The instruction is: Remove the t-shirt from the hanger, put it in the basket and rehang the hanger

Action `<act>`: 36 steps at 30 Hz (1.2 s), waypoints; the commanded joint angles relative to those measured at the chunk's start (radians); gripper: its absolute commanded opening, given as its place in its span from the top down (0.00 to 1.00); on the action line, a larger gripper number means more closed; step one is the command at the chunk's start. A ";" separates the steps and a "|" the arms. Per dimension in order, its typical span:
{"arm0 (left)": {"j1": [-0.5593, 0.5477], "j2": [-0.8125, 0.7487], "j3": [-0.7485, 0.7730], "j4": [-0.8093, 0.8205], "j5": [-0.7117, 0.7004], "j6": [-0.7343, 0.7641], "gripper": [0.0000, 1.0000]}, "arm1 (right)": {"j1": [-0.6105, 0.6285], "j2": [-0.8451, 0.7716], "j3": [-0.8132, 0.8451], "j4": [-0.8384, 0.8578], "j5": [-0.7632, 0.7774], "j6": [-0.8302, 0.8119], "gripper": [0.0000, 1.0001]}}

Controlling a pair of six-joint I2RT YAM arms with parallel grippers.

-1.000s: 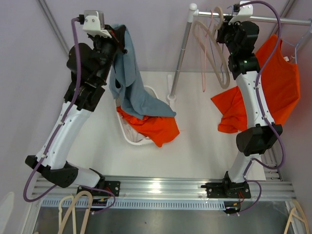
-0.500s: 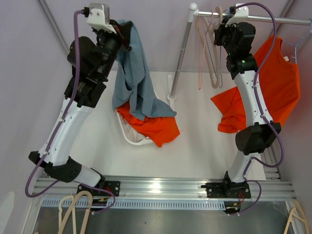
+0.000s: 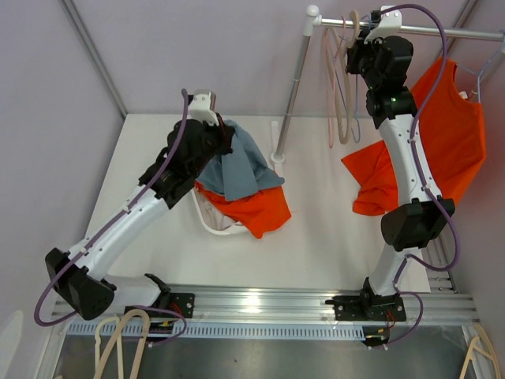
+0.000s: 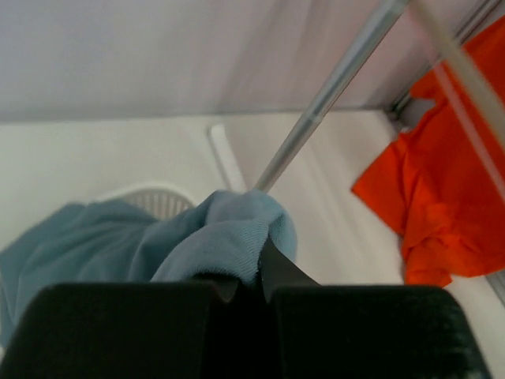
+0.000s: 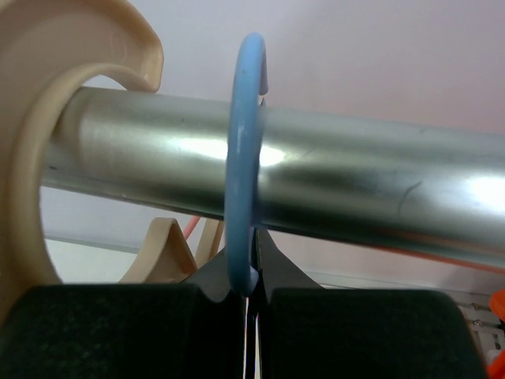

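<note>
The left gripper [image 3: 224, 136] hangs over the middle of the table [image 3: 331, 237], toward its far edge. Its fingers are pinched on a bunched fold of the grey-blue t-shirt [image 3: 241, 164]. In the left wrist view the cloth [image 4: 229, 237] bulges out from between the closed tips of the gripper [image 4: 252, 276]. The t-shirt is off any hanger and its lower part is draped over the white basket [image 3: 207, 221], which stands near the table's centre. An orange garment [image 3: 259, 209] spills out over the basket's right rim, under the t-shirt.

At the far right corner the right gripper [image 3: 357, 41] is raised to the metal rail [image 3: 465, 33]. The right wrist view shows its fingers pressed together on the foot of a blue hook [image 5: 241, 150] that is looped over the rail [image 5: 379, 185]. A beige hanger [image 5: 43, 110] hooks over the same rail just to the left. Seen from above, empty hangers [image 3: 345, 95] dangle below this gripper, beside the rail's upright post [image 3: 290, 103].

An orange shirt [image 3: 450, 138] hangs from the rail along the right edge of the table. Its hem trails down toward the tabletop.
</note>
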State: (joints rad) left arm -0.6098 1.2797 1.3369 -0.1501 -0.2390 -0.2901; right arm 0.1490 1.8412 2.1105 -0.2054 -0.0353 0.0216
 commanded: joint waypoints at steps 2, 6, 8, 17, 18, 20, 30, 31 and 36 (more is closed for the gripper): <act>0.042 0.038 -0.105 -0.080 -0.016 -0.165 0.99 | 0.006 -0.028 0.019 0.012 -0.009 -0.018 1.00; 0.110 0.189 -0.150 -0.146 0.093 -0.302 0.99 | 0.011 -0.043 0.017 0.005 -0.021 -0.018 1.00; 0.111 0.251 -0.142 -0.180 0.127 -0.326 0.99 | 0.014 -0.056 0.017 0.000 -0.020 -0.017 1.00; 0.177 0.549 -0.102 -0.191 0.412 -0.420 0.99 | 0.031 -0.134 0.002 -0.026 -0.035 -0.043 1.00; 0.185 0.570 -0.102 -0.178 0.438 -0.429 0.99 | 0.032 -0.140 -0.003 -0.025 -0.034 -0.043 1.00; 0.188 0.601 -0.122 -0.154 0.474 -0.442 0.99 | 0.034 -0.154 -0.010 -0.026 -0.037 -0.045 1.00; 0.185 0.544 -0.140 -0.155 0.437 -0.405 0.52 | 0.035 -0.154 -0.024 -0.031 0.017 -0.064 1.00; 0.185 0.543 -0.148 -0.160 0.434 -0.403 0.52 | 0.034 -0.149 -0.023 -0.028 0.026 -0.069 1.00; 0.183 0.509 -0.180 -0.154 0.405 -0.414 0.01 | 0.024 -0.082 0.077 -0.061 0.034 -0.081 1.00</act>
State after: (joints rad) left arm -0.4191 1.8023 1.2190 -0.1875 0.2039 -0.7155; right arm 0.1776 1.7283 2.1139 -0.2695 -0.0231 -0.0368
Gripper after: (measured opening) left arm 0.930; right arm 0.035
